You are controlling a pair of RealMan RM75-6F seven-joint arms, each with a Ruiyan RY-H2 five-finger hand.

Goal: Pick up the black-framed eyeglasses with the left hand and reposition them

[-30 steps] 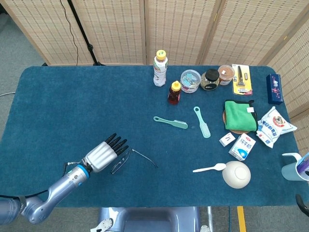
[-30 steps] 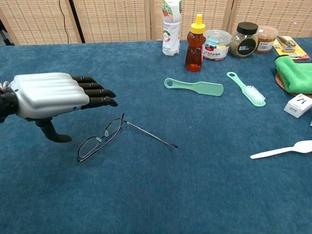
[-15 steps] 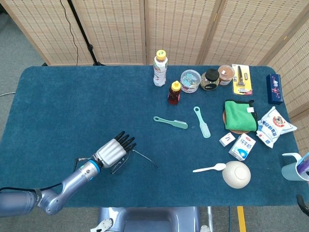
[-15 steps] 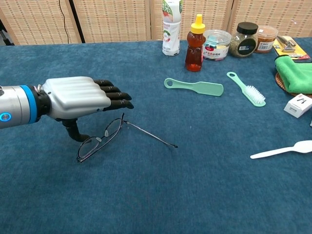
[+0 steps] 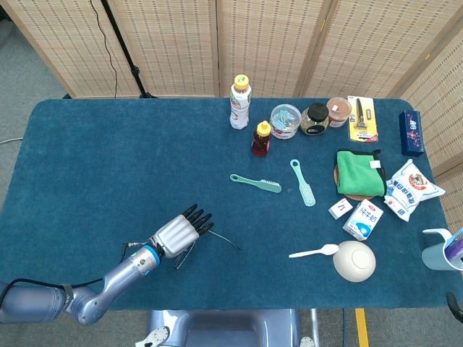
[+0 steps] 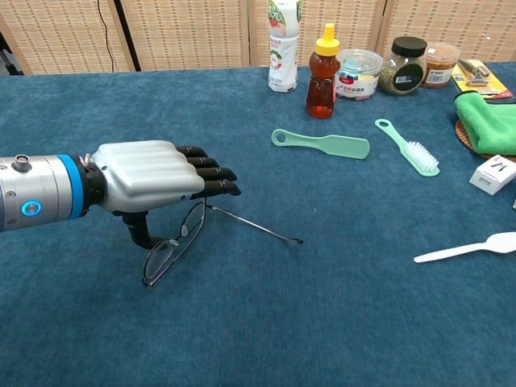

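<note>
The black-framed eyeglasses (image 6: 168, 256) lie on the blue table cloth near the front left, one temple arm (image 6: 256, 228) stretched out to the right. My left hand (image 6: 151, 175) hovers just over them, palm down, fingers (image 6: 211, 174) straight and pointing right. Its thumb (image 6: 139, 229) reaches down and touches the frame's left side. Nothing is gripped. In the head view the hand (image 5: 178, 232) covers most of the eyeglasses (image 5: 185, 254). A bit of my right hand shows at the head view's right edge.
A green comb (image 6: 321, 143) and a green brush (image 6: 407, 147) lie at mid-table. Bottles and jars (image 6: 322, 60) stand along the back. At the right are a white spoon (image 6: 468, 247), a green cloth (image 5: 357, 172), cartons (image 5: 363, 219) and a bowl (image 5: 354, 260).
My left hand moved right and lower onto the eyeglasses. The eyeglasses were nudged a little right and toward the front edge, turning slightly.
</note>
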